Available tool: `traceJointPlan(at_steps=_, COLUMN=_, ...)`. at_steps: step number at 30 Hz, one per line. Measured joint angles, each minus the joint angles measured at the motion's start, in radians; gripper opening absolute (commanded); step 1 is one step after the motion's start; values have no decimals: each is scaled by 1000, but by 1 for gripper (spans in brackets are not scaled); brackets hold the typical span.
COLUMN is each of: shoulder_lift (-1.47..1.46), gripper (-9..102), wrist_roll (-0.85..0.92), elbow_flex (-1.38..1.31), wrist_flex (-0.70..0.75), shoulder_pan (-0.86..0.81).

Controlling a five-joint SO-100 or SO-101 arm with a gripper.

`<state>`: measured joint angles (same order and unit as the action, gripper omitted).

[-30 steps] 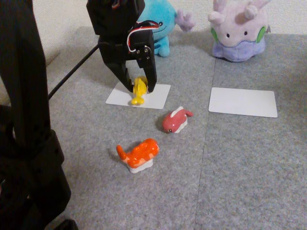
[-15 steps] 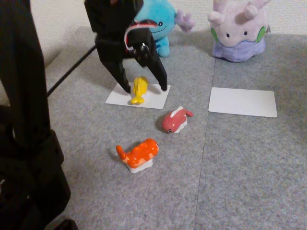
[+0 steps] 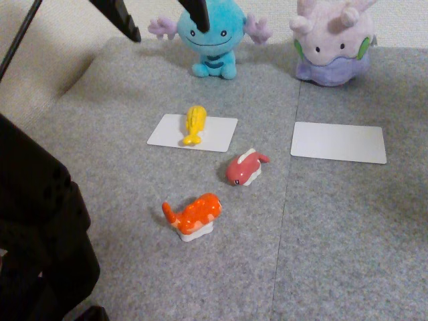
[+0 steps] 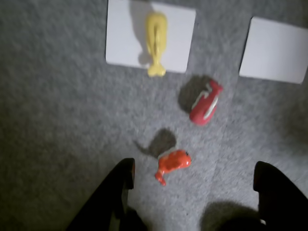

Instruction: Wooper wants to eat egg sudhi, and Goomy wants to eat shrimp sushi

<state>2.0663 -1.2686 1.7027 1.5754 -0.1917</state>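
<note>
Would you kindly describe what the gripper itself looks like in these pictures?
The gripper is matte black plastic. In the wrist view its two fingers are broad, rounded prongs; in the fixed view they taper to dark, pointed tips. A thin black cable runs beside them. No markings show.

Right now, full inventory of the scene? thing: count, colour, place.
Wooper: 1, light blue, back of mat, behind left card.
Goomy: 1, lavender, back right, behind right card.
egg sudhi: 1, yellow, lying on left card.
shrimp sushi: 1, orange, on mat, front centre.
pink-red sushi: 1, on mat between the cards, nearer the front.
left card: 1, white, under egg.
right card: 1, white, bare.
mat: grey.
gripper: 1, black, open, above the shrimp sushi in the wrist view.
</note>
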Motion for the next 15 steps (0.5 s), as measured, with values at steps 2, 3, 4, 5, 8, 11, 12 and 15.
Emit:
traceJointPlan(at_steps=2, shoulder_lift=66, gripper=29, wrist_roll=17, elbow_flex=97, wrist_flex=-15, shoulder_pan=5)
traceJointPlan(at_steps=3, shoulder_lift=109, gripper=29, wrist_roll=21, elbow_flex=153, wrist_flex=-29, shoulder_pan=2)
traceJointPlan(at_steps=4, shoulder_lift=160, gripper=29, wrist_roll=23, elbow_flex=213, wrist_flex=-48, shoulder_pan=-5)
traceJointPlan(at_steps=5, shoulder_lift=215, gripper=29, wrist_roll=20, elbow_flex=275, wrist_flex=-71, shoulder_pan=-11)
traceJointPlan(at_steps=8, shoulder_lift=390, gripper=29, wrist_roll=23, elbow_flex=456, wrist_flex=-123, shoulder_pan=0)
traceJointPlan(at_steps=11, shoulder_lift=534, gripper=29, wrist_roll=23, elbow_flex=606, wrist_flex=-184, shoulder_pan=-6)
traceJointPlan(at_steps=12, shoulder_lift=571, gripper=29, wrist_roll=23, elbow_flex=646, wrist_flex=-209, shoulder_pan=-20)
traceJointPlan(at_steps=15, shoulder_lift=634, gripper=29, wrist_roll=29, elbow_flex=724, wrist_flex=-249, shoulder_pan=-107)
